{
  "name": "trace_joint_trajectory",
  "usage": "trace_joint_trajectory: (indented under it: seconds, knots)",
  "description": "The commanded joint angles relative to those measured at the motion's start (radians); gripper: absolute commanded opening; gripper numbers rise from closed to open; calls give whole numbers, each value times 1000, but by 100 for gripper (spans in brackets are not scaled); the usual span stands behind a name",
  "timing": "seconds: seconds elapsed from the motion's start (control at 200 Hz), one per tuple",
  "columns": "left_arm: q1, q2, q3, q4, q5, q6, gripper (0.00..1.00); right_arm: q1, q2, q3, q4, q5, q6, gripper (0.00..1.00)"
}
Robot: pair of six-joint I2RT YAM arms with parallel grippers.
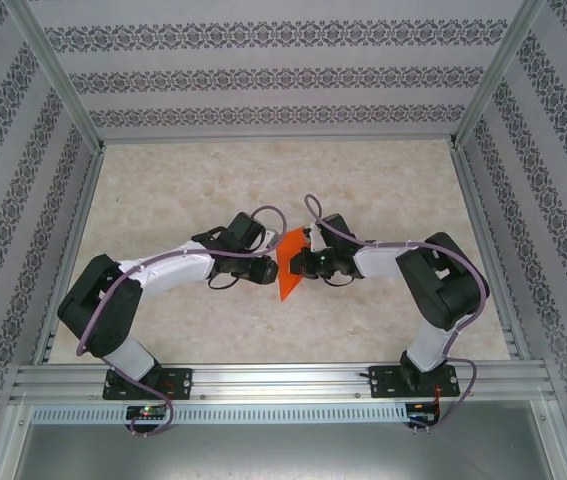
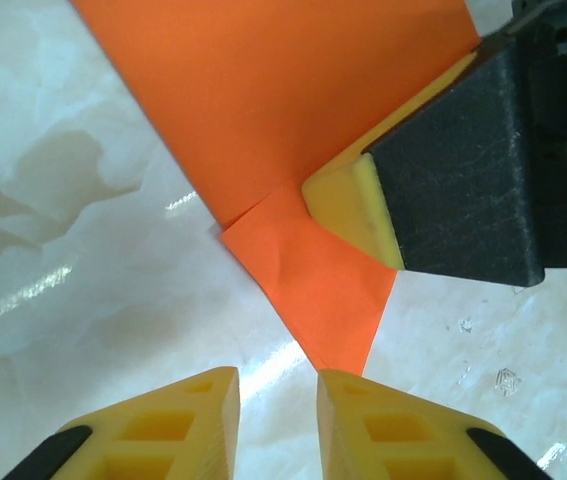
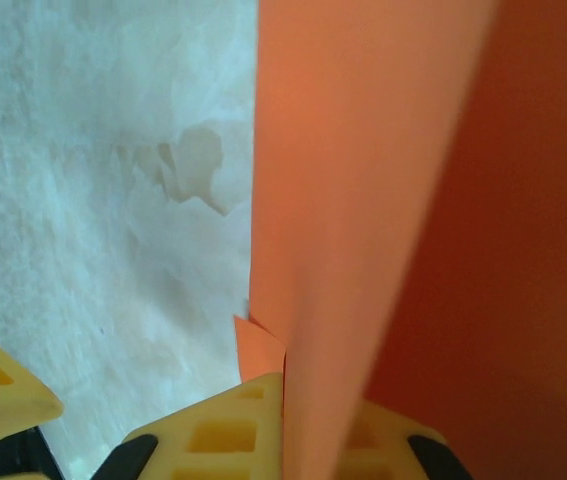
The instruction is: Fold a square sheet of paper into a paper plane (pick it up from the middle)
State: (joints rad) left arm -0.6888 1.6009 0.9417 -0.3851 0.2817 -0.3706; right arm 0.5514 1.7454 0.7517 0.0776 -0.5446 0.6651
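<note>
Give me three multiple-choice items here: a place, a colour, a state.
1. Where is the orange paper?
A. middle of the table, between the two grippers; B. far left corner; C. on the front rail.
2. What colour are the left gripper's fingertips?
A. blue; B. yellow; C. white.
3. What is the right gripper doing?
A. hanging open above the table; B. open on bare table; C. pinching the paper.
Answers: 1 A, the top view shows it between the wrists; 2 B, seen in the left wrist view; 3 C, the sheet runs between its closed fingers.
</note>
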Motion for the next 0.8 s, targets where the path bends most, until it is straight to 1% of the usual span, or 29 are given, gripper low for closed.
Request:
trace_joint_trajectory:
  seconds: [0.0,0.055,0.19,0.29,0.375,0.45,0.53,0.57,0.604,0.679,0.734,0.794]
  knots:
    - [-6,-38,-26,59,-11,-29,30,44,-63,-50,104,110,165,4]
    - [-7,-55,-42,65,-19,-37,31,73,-88,-70,134,157,219,4]
    - [-7,-105,-95,95,-17,-45,36,147,-161,-107,161,327,387,4]
    - [-9,-139,-135,111,-4,-29,40,214,-204,-128,131,474,530,5]
    - [-29,-172,-173,133,-4,-20,45,271,-208,-134,125,555,611,5]
    - [-62,-189,-199,151,-17,-16,46,304,-203,-136,114,610,656,6]
    - [-104,-190,-220,170,-53,-18,47,311,-184,-132,96,617,678,6]
    - [-120,-184,-222,172,-69,-20,47,317,-181,-135,100,623,680,8]
    - [-130,-181,-220,172,-87,-23,47,317,-178,-131,103,611,672,12]
    - [-136,-180,-226,179,-113,-33,47,314,-187,-117,85,597,632,17]
    - [-137,-186,-230,182,-133,-42,47,300,-203,-93,32,581,582,24]
    - [-137,-188,-234,193,-135,-46,48,270,-211,-63,-35,533,521,26]
